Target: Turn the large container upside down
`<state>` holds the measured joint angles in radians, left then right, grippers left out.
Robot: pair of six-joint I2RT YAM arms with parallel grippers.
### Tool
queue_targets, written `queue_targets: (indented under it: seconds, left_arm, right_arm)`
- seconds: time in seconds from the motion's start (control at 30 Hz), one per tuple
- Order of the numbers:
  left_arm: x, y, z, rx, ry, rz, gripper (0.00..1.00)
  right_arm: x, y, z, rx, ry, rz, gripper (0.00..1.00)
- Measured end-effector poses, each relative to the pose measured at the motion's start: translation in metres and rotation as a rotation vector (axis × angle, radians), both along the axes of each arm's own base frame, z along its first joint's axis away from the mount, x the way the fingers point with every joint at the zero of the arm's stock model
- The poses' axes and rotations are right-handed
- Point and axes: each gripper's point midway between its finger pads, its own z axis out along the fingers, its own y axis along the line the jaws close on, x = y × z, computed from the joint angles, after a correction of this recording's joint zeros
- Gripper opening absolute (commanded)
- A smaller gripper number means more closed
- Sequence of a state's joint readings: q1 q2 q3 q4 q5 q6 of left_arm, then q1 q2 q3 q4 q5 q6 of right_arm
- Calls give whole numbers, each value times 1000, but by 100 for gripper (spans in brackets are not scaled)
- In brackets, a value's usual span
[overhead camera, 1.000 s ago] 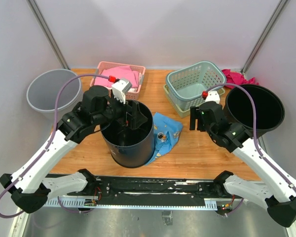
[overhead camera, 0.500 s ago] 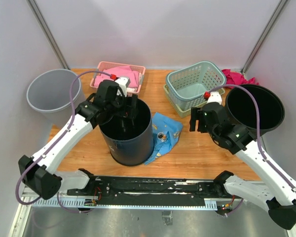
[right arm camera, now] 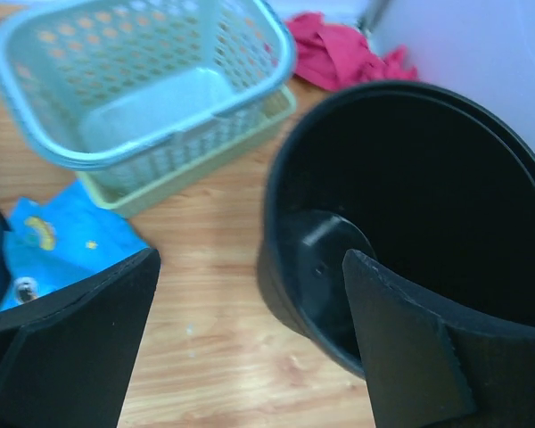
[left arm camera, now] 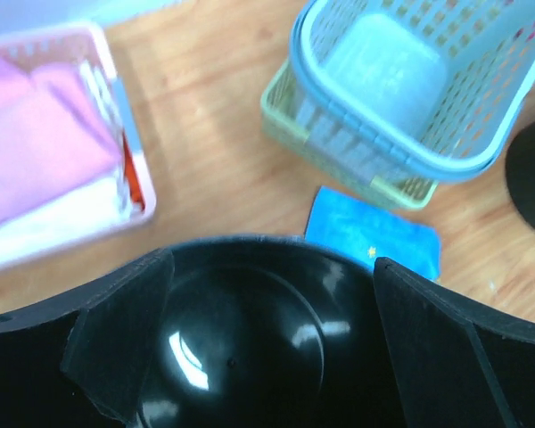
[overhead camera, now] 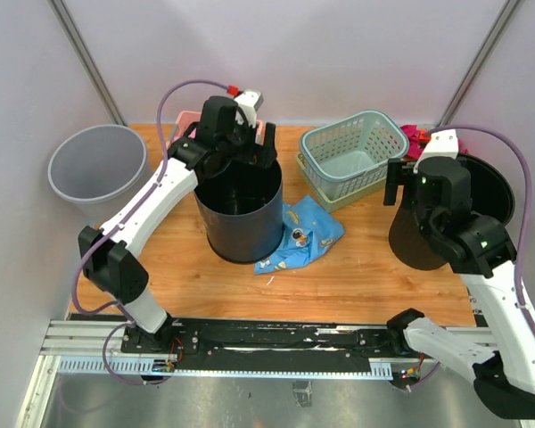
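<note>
Mid-table on the wooden tabletop (overhead camera: 357, 267), the large black container (overhead camera: 241, 214) stands upright with the left gripper (left arm camera: 272, 263) spread wide over its far rim, gripping nothing, probably lining up to tip it, while the right gripper (right arm camera: 250, 259) hangs equally open above the other black bin (right arm camera: 428, 205) by the white wall (overhead camera: 339, 53).

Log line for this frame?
left gripper open above centre black container | right gripper open above right black container | both containers upright
</note>
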<state>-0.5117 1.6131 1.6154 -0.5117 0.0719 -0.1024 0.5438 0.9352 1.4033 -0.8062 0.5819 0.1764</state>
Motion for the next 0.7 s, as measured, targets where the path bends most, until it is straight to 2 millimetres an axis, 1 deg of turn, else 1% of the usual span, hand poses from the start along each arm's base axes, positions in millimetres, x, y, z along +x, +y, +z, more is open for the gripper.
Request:
queue_targets:
  seconds: [0.13,0.17,0.23,0.3,0.37,0.4,0.47,0.53,0.57,0.6,0.63,0.67,0.7]
  left_arm:
    - [28,-22,32,-45,-87,-38,99]
    - [36,-27,39,-54,-105,-46,99]
    - [49,-36,47,-65,-127,-57,99]
    - [57,-45,53,-70,-144,-65,99]
    - [56,-49,55,-50,-150,-67,99]
    - [53,-52,56,-35,-153,-69,99]
    - [38,-62,67,-4,-176,-85,99]
    - [14,-75,79,15,-199,-118,99]
    - [-6,-84,88,15,-207,-152,99]
    - [-21,-88,93,11,-211,-176,99]
    - [-42,-92,98,4,-213,-210,99]
    - [-64,-95,102,-3,-211,-248,99]
    - [-81,-95,103,-9,-206,-275,99]
  right_arm:
    - [7,-41,-23,-21,111,-121,86]
    - [9,-49,-29,-20,140,-143,86]
    - [14,-57,-42,-15,190,-165,86]
    - [17,-58,-55,-9,233,-163,85]
    - [20,-56,-69,-2,281,-145,81]
    - [21,-53,-74,0,299,-134,77]
    - [26,-48,-84,6,337,-107,66]
    - [29,-43,-94,6,373,-88,53]
    - [31,-42,-99,8,391,-82,45]
    - [31,-40,-104,9,406,-76,39]
    - [31,-39,-108,11,420,-71,31]
    - [32,-38,-111,10,430,-66,24]
    - [32,-38,-112,12,434,-64,18]
